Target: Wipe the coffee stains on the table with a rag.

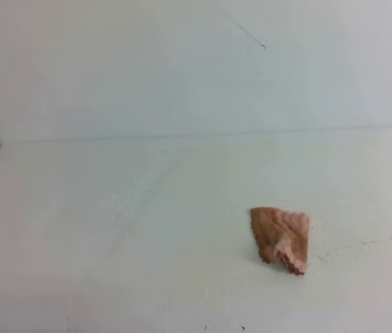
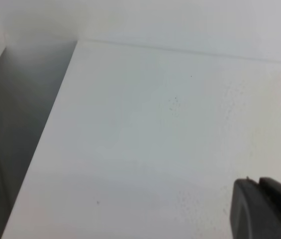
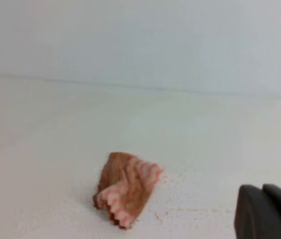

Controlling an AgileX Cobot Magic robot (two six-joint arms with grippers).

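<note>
On the table (image 1: 112, 229), right of centre, I list one rag (image 1: 281, 238), crumpled, lying apart from both grippers. Right gripper (image 3: 267, 211): fingers together, empty. Left gripper (image 2: 264, 209): fingers together, touching nothing.

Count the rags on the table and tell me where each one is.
1. The rag lies crumpled on the white table, right of centre towards the front in the high view, with no gripper touching it. No other rag shows.
</note>
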